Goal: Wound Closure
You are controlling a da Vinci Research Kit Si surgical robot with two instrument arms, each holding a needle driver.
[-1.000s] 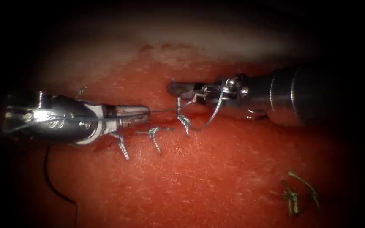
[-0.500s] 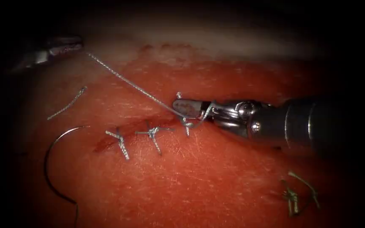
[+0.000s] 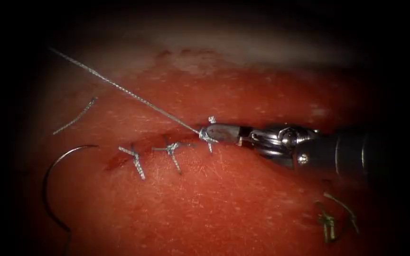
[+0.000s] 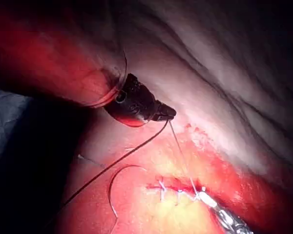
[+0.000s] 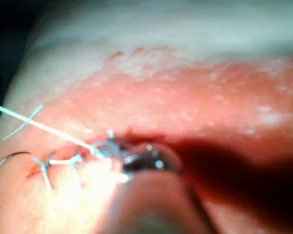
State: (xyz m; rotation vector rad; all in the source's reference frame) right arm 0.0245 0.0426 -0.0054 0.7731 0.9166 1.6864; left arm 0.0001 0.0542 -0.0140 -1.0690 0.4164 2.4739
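The cut [image 3: 153, 142] runs across the tissue [image 3: 224, 204] with two tied stitches [image 3: 172, 151] over it. My right tool [image 3: 208, 134] lies along the cut from the right, its jaws shut on the thread at a third knot. From there the thread [image 3: 119, 87] runs taut up and to the left. In the left wrist view my left tool [image 4: 165, 114] is above the tissue, shut on that thread [image 4: 180, 156]. The curved needle [image 3: 53, 166] lies free on the tissue left of the cut, held by neither tool; it also appears as the needle [image 4: 115, 190].
A short loose piece of thread [image 3: 74, 116] lies on the tissue at the upper left. Several cut thread ends [image 3: 333, 215] sit at the lower right. Pale tissue rim [image 3: 262, 47] borders the far side.
My left tool has drawn away up and to the left, pulling the thread straight and taut. The loop at the right tool has closed down to a knot, and the right tool has dropped to it.
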